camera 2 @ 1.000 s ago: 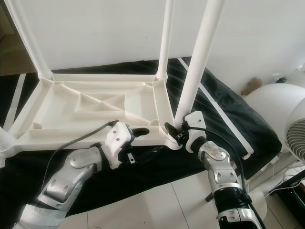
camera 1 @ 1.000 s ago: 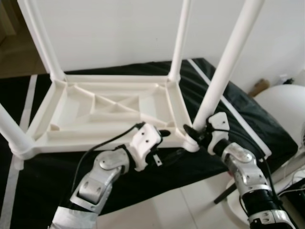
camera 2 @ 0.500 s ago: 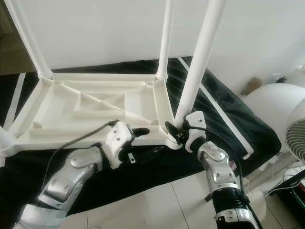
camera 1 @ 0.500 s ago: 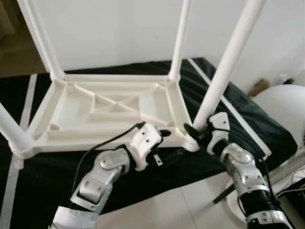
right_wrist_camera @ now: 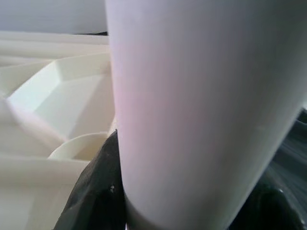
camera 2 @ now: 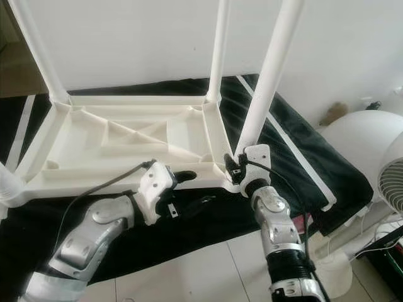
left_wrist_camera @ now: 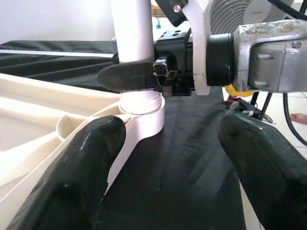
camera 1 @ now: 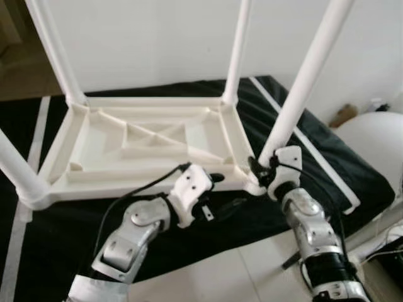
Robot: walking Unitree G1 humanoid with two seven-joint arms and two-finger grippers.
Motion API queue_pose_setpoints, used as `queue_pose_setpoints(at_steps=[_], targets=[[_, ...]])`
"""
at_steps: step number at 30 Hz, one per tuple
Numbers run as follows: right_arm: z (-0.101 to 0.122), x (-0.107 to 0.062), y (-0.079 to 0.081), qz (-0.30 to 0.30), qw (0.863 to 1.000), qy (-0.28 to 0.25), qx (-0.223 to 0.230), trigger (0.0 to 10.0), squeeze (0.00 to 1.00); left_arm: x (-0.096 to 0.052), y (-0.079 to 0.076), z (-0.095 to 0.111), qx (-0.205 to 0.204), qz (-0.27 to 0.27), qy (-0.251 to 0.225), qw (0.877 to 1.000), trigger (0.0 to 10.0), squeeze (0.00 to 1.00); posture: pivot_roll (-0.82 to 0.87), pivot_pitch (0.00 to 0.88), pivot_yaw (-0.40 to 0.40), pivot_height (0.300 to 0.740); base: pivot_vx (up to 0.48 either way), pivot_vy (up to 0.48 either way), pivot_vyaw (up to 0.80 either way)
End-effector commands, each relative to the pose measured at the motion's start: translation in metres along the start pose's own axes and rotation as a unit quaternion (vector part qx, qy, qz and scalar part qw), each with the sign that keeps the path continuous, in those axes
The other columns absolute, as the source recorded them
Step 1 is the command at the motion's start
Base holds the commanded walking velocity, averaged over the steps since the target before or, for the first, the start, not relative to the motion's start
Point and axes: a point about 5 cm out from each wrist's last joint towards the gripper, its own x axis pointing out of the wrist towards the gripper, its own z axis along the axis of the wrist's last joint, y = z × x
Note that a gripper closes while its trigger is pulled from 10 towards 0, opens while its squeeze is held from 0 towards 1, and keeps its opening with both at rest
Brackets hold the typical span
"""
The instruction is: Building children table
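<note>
Three of the four table legs run off the top edge.

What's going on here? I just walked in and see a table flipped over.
The robot is putting together a white children's table, which lies upside down on a black cloth. Its right gripper is shut on the near right leg just above its corner socket. The left gripper is open at the table's near rim beside that corner. All four legs stand upright in their corners.
</note>
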Motion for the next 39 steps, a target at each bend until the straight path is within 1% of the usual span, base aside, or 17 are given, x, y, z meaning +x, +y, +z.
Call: queue_pose_setpoints(at_steps=[1,3,4,5,7,10,14,20,21,22,23,25,30,31,32,33,39], targets=[[-0.010,-0.006,-0.012,-0.054,0.998,0.024,0.004,10.0,0.00,-0.001,0.001,0.000,-0.002,0.013,0.001,1.000,10.0,0.00,-0.03,0.055,-0.031,0.740,0.000,0.000,0.00],[-0.010,-0.008,-0.007,-0.070,0.997,0.022,0.009,10.0,0.00,0.000,0.001,0.001,-0.002,0.013,0.001,1.000,10.0,0.00,-0.03,0.053,-0.031,0.740,0.000,0.000,0.00],[-0.012,-0.010,0.004,-0.092,0.995,0.025,0.016,10.0,0.00,0.002,0.002,0.001,-0.002,0.013,-0.001,1.000,10.0,0.00,-0.03,0.053,-0.033,0.740,0.000,0.000,0.00],[-0.012,-0.010,0.004,-0.092,0.995,0.025,0.016,10.0,0.00,0.002,0.002,0.001,-0.002,0.013,-0.001,1.000,10.0,0.00,-0.03,0.053,-0.033,0.740,0.000,0.000,0.00],[-0.015,-0.011,0.014,-0.103,0.994,0.030,0.029,10.0,0.00,0.003,0.002,0.001,-0.002,0.013,-0.002,1.000,10.0,0.00,-0.03,0.051,-0.036,0.740,0.000,0.000,0.00],[-0.015,-0.009,0.026,-0.119,0.990,0.035,0.060,10.0,0.00,0.003,0.001,0.001,-0.001,0.014,-0.002,1.000,10.0,0.00,-0.02,0.047,-0.041,0.740,0.000,0.000,0.00],[-0.010,-0.008,0.027,-0.129,0.988,0.026,0.082,10.0,0.00,0.001,0.002,0.001,0.002,0.019,0.000,1.000,10.0,0.00,-0.02,0.047,-0.040,0.740,0.000,0.000,0.00],[-0.008,-0.009,0.021,-0.136,0.988,0.022,0.070,10.0,0.00,0.001,0.001,0.000,0.001,0.017,0.000,1.000,10.0,0.00,-0.02,0.044,-0.042,0.740,0.000,0.000,0.00],[-0.008,-0.009,0.021,-0.135,0.988,0.020,0.069,10.0,0.31,0.001,0.001,0.000,0.002,0.016,0.000,1.000,10.0,0.00,-0.02,0.038,-0.044,0.740,0.000,0.000,0.00],[-0.008,-0.009,0.022,-0.135,0.988,0.019,0.069,10.0,0.31,0.001,0.002,0.000,0.002,0.016,0.000,1.000,10.0,0.00,-0.02,0.038,-0.044,0.740,0.000,0.000,0.00],[-0.008,-0.010,0.023,-0.131,0.989,0.019,0.071,10.0,0.98,0.001,0.002,0.000,0.002,0.016,0.000,1.000,10.0,0.00,-0.02,0.037,-0.043,0.740,0.000,0.000,0.00],[-0.007,-0.010,0.024,-0.125,0.990,0.016,0.071,10.0,1.00,0.001,0.002,0.000,0.003,0.015,0.000,1.000,10.0,0.00,-0.02,0.035,-0.043,0.740,0.000,0.000,0.00],[-0.006,-0.012,0.022,-0.122,0.991,0.008,0.058,10.0,1.00,0.001,0.001,0.000,0.005,0.014,0.000,1.000,10.0,0.00,-0.02,0.028,-0.043,0.740,0.000,0.000,0.00],[-0.006,-0.013,0.021,-0.121,0.991,0.006,0.056,10.0,0.86,0.001,0.001,0.000,0.005,0.014,0.000,1.000,10.0,0.00,-0.02,0.027,-0.042,0.740,0.000,0.000,0.00],[-0.006,-0.013,0.020,-0.120,0.991,0.006,0.056,10.0,0.86,0.001,0.001,-0.001,0.005,0.014,0.000,1.000,10.0,0.00,-0.02,0.027,-0.042,0.740,0.000,0.000,0.00],[-0.006,-0.013,0.019,-0.120,0.991,0.005,0.052,10.0,0.00,0.001,0.001,0.000,0.007,0.015,-0.001,1.000,10.0,0.00,-0.02,0.026,-0.043,0.740,0.000,0.000,0.00],[-0.006,-0.018,0.016,-0.102,0.994,-0.002,0.041,10.0,0.00,0.000,0.003,0.000,0.017,0.023,-0.002,1.000,10.0,0.00,-0.02,0.025,-0.044,0.740,0.000,0.000,0.00]])
